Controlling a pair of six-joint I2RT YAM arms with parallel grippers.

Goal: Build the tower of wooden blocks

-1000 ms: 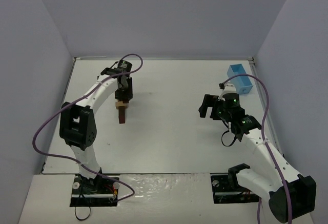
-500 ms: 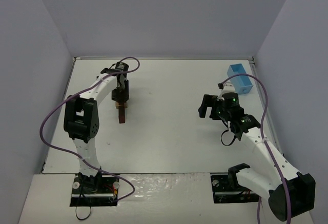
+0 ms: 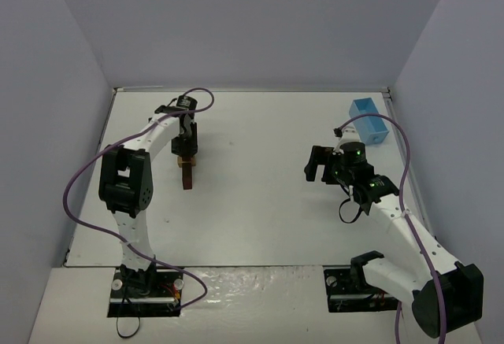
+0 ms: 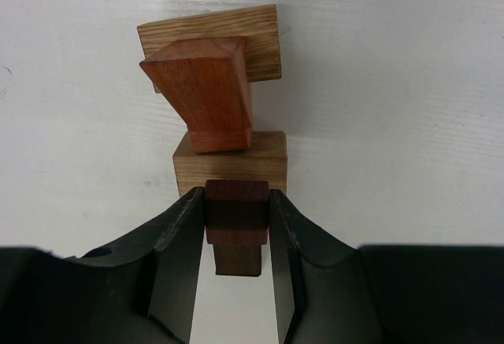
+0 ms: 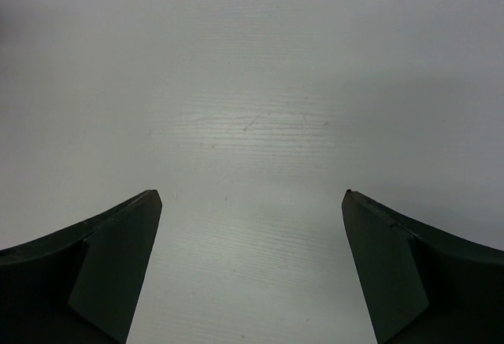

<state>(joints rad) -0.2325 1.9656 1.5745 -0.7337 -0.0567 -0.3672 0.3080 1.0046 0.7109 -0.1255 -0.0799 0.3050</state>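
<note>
The wood block tower (image 3: 188, 177) stands at the left of the table, small beside the arms. In the left wrist view I look down on it: a tan block (image 4: 260, 41), a reddish-brown wedge (image 4: 201, 92), another tan block (image 4: 268, 167) and a dark brown block (image 4: 236, 238). My left gripper (image 4: 236, 194) is shut on the dark brown block, one finger against each side. From above, the left gripper (image 3: 187, 152) sits right over the stack. My right gripper (image 3: 318, 163) hovers open at mid-right over bare table, its jaws wide apart in the right wrist view (image 5: 250, 194) with nothing between them.
A light blue rectangular box (image 3: 370, 120) sits at the far right corner, beyond the right arm. Grey walls close in the white table (image 3: 252, 218) on three sides. A purple cable loops from each arm.
The left arm's elbow has swung inward toward the table while its gripper stays on the tower's dark block. The right arm has hardly moved.
</note>
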